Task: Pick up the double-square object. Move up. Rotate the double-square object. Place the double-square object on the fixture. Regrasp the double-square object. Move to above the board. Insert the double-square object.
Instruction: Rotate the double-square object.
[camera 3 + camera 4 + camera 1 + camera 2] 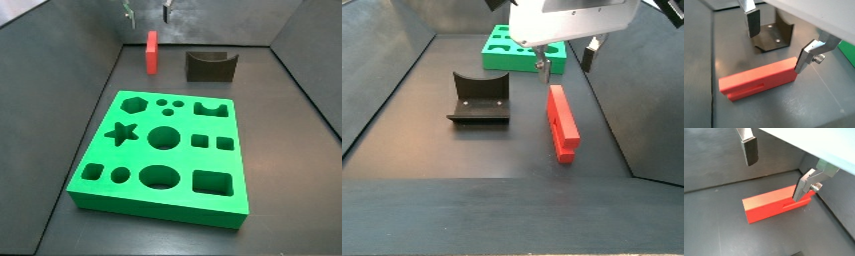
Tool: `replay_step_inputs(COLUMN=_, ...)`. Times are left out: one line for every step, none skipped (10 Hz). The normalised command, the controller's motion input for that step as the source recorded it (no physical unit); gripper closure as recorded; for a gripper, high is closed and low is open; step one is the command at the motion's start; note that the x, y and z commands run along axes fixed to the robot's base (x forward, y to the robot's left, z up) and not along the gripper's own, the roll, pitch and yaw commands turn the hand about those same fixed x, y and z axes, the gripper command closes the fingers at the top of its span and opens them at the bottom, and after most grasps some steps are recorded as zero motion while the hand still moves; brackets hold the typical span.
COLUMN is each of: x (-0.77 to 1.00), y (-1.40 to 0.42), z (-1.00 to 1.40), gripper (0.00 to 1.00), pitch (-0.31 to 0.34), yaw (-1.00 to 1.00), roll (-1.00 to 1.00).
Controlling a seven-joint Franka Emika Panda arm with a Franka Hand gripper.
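Observation:
The double-square object (757, 80) is a red elongated block lying on its long edge on the dark floor; it shows in both wrist views (771, 205) and both side views (152, 52) (563, 122). My gripper (777, 42) is open and empty, hanging above the block with its fingers (751, 22) spread wide. It also shows in the wrist view (776, 170) and the side view (565, 58). The dark fixture (209, 65) stands beside the block. The green board (167, 150) lies apart from both.
Dark walls enclose the floor on the sides (94, 70). The fixture (478, 98) sits between the block and one side wall. The board (505, 50) with its several cut-outs fills one end of the floor.

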Motion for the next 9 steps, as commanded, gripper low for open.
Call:
replay_step_inputs(x=0.03, y=0.00, z=-0.03, gripper=0.00, pitch=-0.004, yaw=1.00, roll=0.00)
replay_step_inputs(x=0.03, y=0.00, z=-0.03, gripper=0.00, pitch=-0.004, yaw=1.00, roll=0.00)
replay_step_inputs(x=0.03, y=0.00, z=-0.03, gripper=0.00, pitch=-0.004, yaw=1.00, roll=0.00)
replay_step_inputs(x=0.03, y=0.00, z=-0.03, gripper=0.00, pitch=-0.004, yaw=1.00, roll=0.00)
replay_step_inputs(x=0.03, y=0.00, z=-0.03, gripper=0.00, pitch=-0.004, yaw=1.00, roll=0.00)
replay_step_inputs(x=0.03, y=0.00, z=-0.03, gripper=0.00, pitch=-0.005, yaw=1.00, roll=0.00)
replay_step_inputs(x=0.03, y=0.00, z=-0.03, gripper=0.00, pitch=-0.005, yaw=1.00, roll=0.00)
replay_step_inputs(x=0.03, y=0.00, z=-0.03, gripper=0.00, pitch=-0.005, yaw=1.00, roll=0.00)
replay_step_inputs(x=0.03, y=0.00, z=-0.03, gripper=0.00, pitch=-0.005, yaw=1.00, roll=0.00)
